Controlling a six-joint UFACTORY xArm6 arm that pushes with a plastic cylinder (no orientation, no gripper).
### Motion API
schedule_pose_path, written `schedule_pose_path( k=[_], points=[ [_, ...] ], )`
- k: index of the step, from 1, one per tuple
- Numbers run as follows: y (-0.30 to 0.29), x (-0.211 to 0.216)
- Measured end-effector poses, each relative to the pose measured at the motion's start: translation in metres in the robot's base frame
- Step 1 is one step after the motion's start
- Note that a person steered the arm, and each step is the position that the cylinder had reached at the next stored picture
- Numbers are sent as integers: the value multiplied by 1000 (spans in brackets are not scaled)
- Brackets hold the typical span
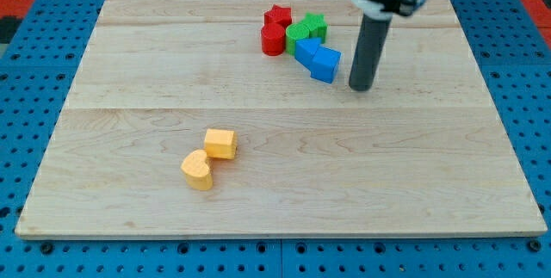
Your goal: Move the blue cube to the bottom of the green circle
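Observation:
The blue cube sits near the view's top centre, touching a second blue block on its upper left. The green circle lies just above that blue block, with a green star on its upper right. A red cylinder and a red star sit to the green circle's left. My tip rests on the board a little to the right of the blue cube, apart from it.
A yellow hexagon-like block and a yellow heart lie together at the view's lower left. The wooden board sits on a blue pegboard.

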State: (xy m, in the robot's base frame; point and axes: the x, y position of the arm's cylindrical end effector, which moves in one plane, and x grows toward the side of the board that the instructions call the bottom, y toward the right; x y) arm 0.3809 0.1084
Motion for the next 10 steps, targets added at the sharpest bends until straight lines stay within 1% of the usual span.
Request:
schedule_pose_path(
  k=[1,2,3,4,5,6,8,10],
  points=[
    [-43,-17],
    [-72,-18],
    [-84,-17],
    [-87,14],
    [-159,9],
    [-189,-19],
    [-139,-3],
    [-98,-8]
  ],
)
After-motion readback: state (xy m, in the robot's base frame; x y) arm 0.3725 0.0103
